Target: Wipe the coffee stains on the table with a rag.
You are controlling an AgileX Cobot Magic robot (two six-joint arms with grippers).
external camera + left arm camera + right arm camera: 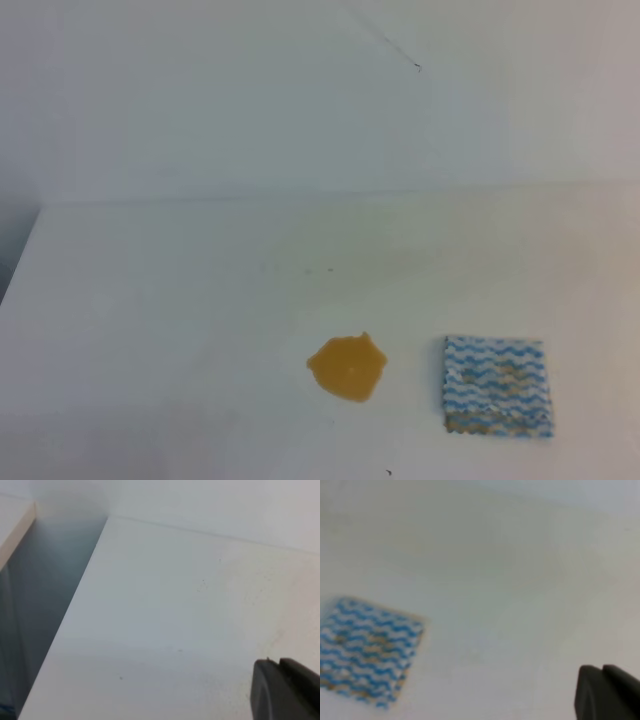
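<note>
Seemingly right claw point(607, 692) empty, unclear opening

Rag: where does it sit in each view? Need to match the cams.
Exterior high: the rag lies flat at lower right, just right of the coffee stain.
Left wrist: not in it.
Right wrist: rag at lower left, blurred.
Shared landmark: the white table.

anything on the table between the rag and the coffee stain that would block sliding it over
Nothing visible does. In the exterior high view the rag lies flat just right of the coffee stain, apart from it, with only a bare strip of white table between them. Neither gripper shows in that view.
</note>
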